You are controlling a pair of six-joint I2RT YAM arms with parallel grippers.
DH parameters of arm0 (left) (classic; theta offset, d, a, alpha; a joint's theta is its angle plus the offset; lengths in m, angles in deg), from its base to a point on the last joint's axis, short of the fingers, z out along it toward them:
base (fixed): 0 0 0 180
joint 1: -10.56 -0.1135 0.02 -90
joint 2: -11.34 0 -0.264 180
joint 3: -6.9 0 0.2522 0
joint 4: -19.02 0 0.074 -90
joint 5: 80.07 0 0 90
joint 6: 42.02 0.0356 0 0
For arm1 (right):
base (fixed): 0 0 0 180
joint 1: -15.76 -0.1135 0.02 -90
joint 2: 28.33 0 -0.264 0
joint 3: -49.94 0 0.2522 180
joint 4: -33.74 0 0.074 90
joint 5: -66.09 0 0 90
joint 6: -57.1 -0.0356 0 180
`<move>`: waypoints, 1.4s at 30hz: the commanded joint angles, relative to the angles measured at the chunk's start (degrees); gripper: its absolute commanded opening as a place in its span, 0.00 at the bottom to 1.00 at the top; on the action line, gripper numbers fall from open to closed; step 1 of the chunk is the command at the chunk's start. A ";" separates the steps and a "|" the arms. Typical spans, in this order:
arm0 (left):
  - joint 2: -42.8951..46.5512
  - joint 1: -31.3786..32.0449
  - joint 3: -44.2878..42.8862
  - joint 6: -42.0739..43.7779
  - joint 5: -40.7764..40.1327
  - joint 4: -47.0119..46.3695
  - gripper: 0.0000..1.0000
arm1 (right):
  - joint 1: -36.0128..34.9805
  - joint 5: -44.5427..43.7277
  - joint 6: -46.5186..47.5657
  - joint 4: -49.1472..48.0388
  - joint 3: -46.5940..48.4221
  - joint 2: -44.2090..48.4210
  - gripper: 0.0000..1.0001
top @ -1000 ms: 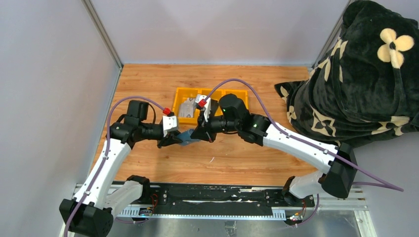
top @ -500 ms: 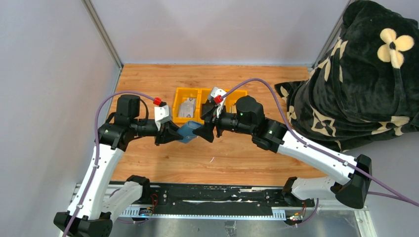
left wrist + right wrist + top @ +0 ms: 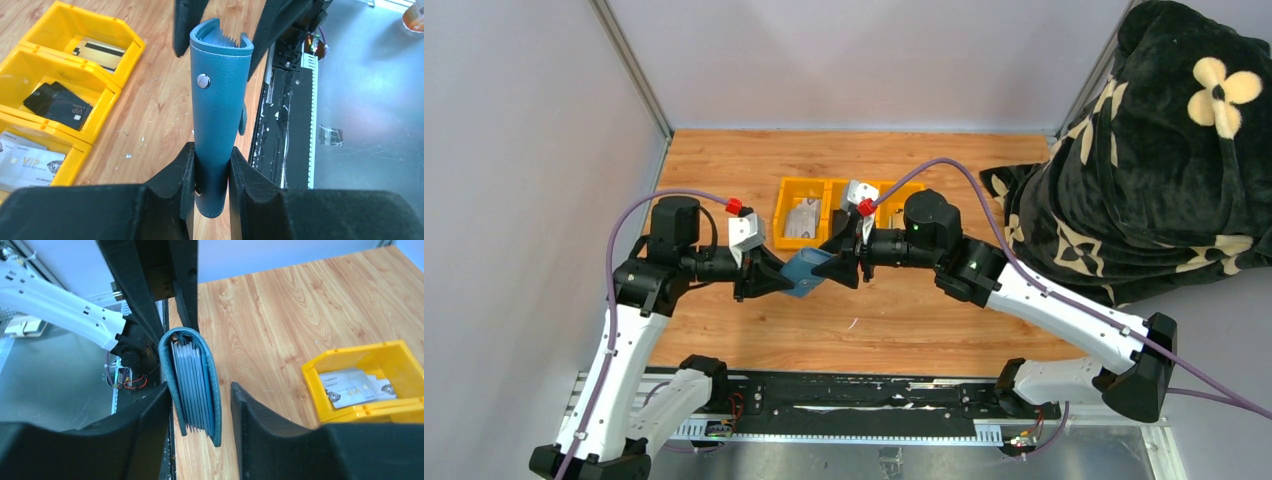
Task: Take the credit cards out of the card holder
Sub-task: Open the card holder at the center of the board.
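Note:
The blue-grey card holder (image 3: 807, 270) hangs in the air above the table, folded, with a snap stud on its side. My left gripper (image 3: 211, 175) is shut on one end of the card holder (image 3: 220, 90). My right gripper (image 3: 200, 420) is open around the other end, and a gap shows beside its right finger. There the card holder (image 3: 192, 385) shows its blue slot leaves edge-on, with no card visible between them. Pale credit cards (image 3: 27, 162) lie in the yellow tray, one with a black stripe (image 3: 97, 47).
The yellow three-compartment tray (image 3: 852, 186) stands just behind the grippers; a black card (image 3: 57, 102) lies in its middle compartment. A dark flowered blanket (image 3: 1164, 150) fills the right side. Grey walls enclose the table on the left and back.
My right gripper has opened, pulled back to the right, then come in around the holder's free end. The left arm has lifted the holder higher.

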 commanded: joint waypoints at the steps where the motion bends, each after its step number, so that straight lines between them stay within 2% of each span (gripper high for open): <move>1: 1.23 0.41 -2.65 -1.90 3.25 -0.66 0.00 | 0.50 6.48 0.28 0.49 2.56 -0.45 0.44; 5: 1.23 0.41 -2.95 -1.90 3.11 -0.55 0.01 | 0.50 8.35 -1.09 2.82 4.79 -2.04 0.16; 7: 1.28 0.41 -3.18 -2.43 3.08 -0.60 0.12 | 0.61 9.03 -1.53 3.35 5.87 -2.49 0.01; 8: 1.16 0.40 -3.35 -2.91 3.03 -0.64 0.27 | 0.71 9.69 -1.68 3.41 6.17 -2.53 0.00; 9: 1.21 0.41 -3.42 -3.61 2.98 -0.66 0.51 | 0.95 10.72 -1.65 3.41 6.36 -2.49 0.00; 11: 1.63 0.41 -3.44 -5.01 3.08 -0.64 0.77 | 1.62 13.70 -0.76 3.59 6.94 -2.32 0.00; 12: 2.08 0.41 -3.28 -5.09 3.23 -0.65 0.87 | 2.11 15.65 0.00 3.94 7.11 -2.16 0.00; 14: 3.06 0.41 -2.86 -4.69 3.65 -0.67 0.91 | 3.16 19.59 2.00 5.27 7.82 -2.07 0.00; 18: 3.40 0.41 -2.67 -5.02 6.37 0.44 0.90 | 5.75 26.30 6.45 11.94 12.42 -4.04 0.00; 26: 2.27 0.41 -3.66 -2.07 8.44 4.00 0.80 | 9.30 35.36 6.92 13.62 16.13 -5.27 0.00; 32: 0.76 0.65 -4.15 -1.40 9.93 4.01 0.63 | 9.12 40.33 4.03 12.79 17.56 -7.67 0.00; 36: 0.96 1.63 -3.83 -0.31 9.79 4.00 0.55 | 8.73 40.95 3.32 12.00 18.72 -8.25 0.00; 42: 1.06 3.92 -3.00 2.88 5.63 4.17 0.34 | 7.63 40.32 -0.32 7.69 19.92 -9.42 0.00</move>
